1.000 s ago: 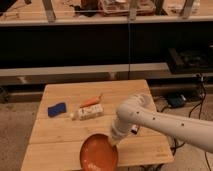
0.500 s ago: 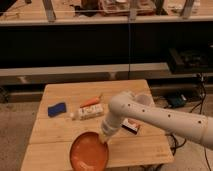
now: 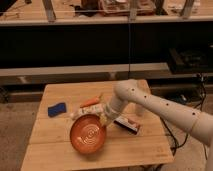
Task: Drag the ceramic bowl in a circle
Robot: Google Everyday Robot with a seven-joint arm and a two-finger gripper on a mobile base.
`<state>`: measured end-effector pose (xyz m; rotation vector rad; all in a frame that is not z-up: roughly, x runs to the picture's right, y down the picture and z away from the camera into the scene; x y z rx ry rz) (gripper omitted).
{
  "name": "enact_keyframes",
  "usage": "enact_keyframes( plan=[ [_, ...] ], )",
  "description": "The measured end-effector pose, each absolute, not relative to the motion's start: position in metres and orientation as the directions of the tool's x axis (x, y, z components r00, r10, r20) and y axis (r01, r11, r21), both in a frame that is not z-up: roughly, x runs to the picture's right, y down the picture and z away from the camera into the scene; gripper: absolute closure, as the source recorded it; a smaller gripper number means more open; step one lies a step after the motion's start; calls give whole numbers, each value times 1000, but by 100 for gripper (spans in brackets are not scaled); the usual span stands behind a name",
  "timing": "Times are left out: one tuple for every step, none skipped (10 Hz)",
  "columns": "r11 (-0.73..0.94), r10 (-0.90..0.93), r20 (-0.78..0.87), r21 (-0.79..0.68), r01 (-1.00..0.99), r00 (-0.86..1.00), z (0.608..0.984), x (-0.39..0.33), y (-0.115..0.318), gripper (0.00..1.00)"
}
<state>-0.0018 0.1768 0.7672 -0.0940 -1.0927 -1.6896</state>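
Observation:
The ceramic bowl (image 3: pixel 88 134) is wide, round and orange-red with pale rings inside. It is held above the wooden table (image 3: pixel 60 155), left of centre and near the front. My white arm reaches in from the right. The gripper (image 3: pixel 105 123) points down at the bowl's right rim and touches it there.
A small orange carrot (image 3: pixel 90 102) and a pale packet (image 3: pixel 85 111) lie just behind the bowl. A blue sponge (image 3: pixel 57 109) rests at the left. A dark-and-white bar (image 3: pixel 127 125) lies right of the bowl under my arm. Shelving stands behind the table.
The bowl has been carried from the table's front edge to the left and then back toward the carrot. My gripper moved with it along its right rim.

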Motion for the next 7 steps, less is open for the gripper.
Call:
enact_keyframes(
  plan=[
    [15,-739,557,577,817,-379,774,10,173,100],
    [34,-756,560,552,833,-340,777,24,169,100],
    [50,-770,560,532,845,-307,778,40,165,100],
    [67,-785,558,510,858,-270,777,58,159,100],
    [78,-796,555,489,869,-241,775,76,154,100],
    [77,-807,550,462,884,-217,772,97,150,100],
    [37,-813,541,413,910,-213,769,117,146,100]
  ],
)
